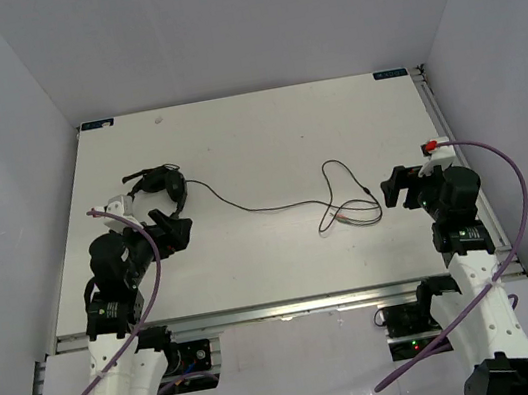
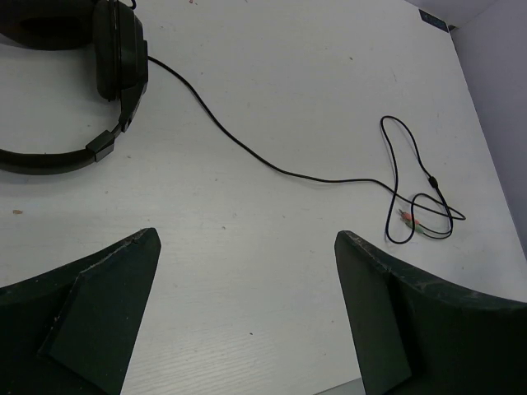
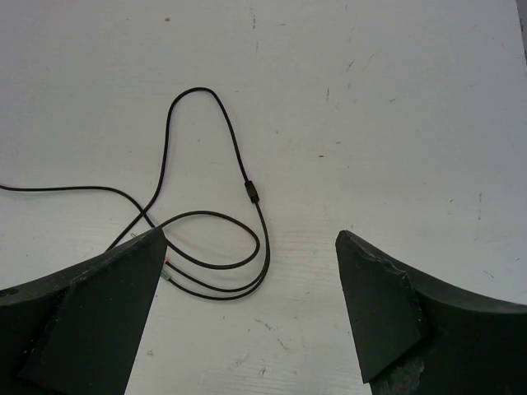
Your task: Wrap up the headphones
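Observation:
The black headphones [image 1: 161, 187] lie on the white table at the left; in the left wrist view a cup [image 2: 119, 49] and the headband [image 2: 49, 156] show at the top left. The thin dark cord [image 1: 256, 209] runs right to loose loops [image 1: 345, 199] with small light plugs [image 2: 409, 222]. In the right wrist view the loops [image 3: 222, 247] lie ahead and left of the jaws. My left gripper [image 1: 176, 230] is open and empty just in front of the headphones. My right gripper [image 1: 392, 189] is open and empty just right of the loops.
The table [image 1: 254, 138] is walled in by pale panels on three sides. Its near edge has a metal rail [image 1: 283, 308]. Thick purple cables [image 1: 514, 206] hang along both arms.

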Available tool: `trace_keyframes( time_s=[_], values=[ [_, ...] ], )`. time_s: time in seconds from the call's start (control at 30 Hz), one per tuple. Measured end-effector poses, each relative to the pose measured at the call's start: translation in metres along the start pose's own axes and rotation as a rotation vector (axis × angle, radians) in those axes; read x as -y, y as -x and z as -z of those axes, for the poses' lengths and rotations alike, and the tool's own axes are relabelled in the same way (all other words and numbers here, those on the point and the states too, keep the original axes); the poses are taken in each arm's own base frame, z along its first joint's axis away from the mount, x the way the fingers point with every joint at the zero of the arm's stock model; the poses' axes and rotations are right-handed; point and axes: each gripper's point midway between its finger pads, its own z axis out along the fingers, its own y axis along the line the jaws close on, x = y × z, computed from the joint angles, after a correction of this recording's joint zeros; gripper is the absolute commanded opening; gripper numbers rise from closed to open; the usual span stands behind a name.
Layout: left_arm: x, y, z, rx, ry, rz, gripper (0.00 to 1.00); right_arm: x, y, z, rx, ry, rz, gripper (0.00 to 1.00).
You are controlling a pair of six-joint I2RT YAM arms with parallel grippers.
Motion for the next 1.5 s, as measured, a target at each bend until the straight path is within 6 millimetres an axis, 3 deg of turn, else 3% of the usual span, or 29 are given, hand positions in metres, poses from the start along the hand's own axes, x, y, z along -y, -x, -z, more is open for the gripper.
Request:
trace_keyframes(
  time_s=[0.33,0.5,0.63,0.77,0.9,1.0,1.13,1.3,1.5],
  values=[
    [0.000,0.000,0.000,0.000,0.000,0.000,0.98,-0.008,0.001,0.001,0.003,0.056,0.051,0.90],
    [0.000,0.000,0.000,-0.002,0.001,0.001,0.98,-0.021,0.000,0.003,0.007,0.150,0.127,0.90],
    [-0.006,-0.002,-0.004,-0.009,0.033,0.025,0.98,-0.042,-0.012,0.007,-0.013,0.319,0.280,0.90],
    [-0.035,-0.018,-0.027,-0.120,0.179,0.101,0.98,-0.066,-0.017,0.011,-0.058,0.515,0.349,0.90],
    [-0.075,-0.037,-0.054,-0.257,0.336,0.225,0.98,-0.076,-0.016,0.005,-0.064,0.621,0.362,0.90],
    [-0.112,-0.031,-0.062,-0.274,0.436,0.356,0.96,-0.079,-0.026,0.007,-0.073,0.657,0.369,0.90],
    [-0.153,-0.014,-0.078,-0.282,0.542,0.464,0.94,-0.084,-0.022,0.011,-0.045,0.678,0.392,0.90],
    [-0.182,-0.025,-0.104,-0.369,0.623,0.500,0.87,-0.089,-0.013,0.018,0.004,0.691,0.419,0.90],
    [-0.203,-0.049,-0.107,-0.451,0.707,0.512,0.79,-0.092,-0.010,0.021,0.019,0.703,0.423,0.90]
  ],
)
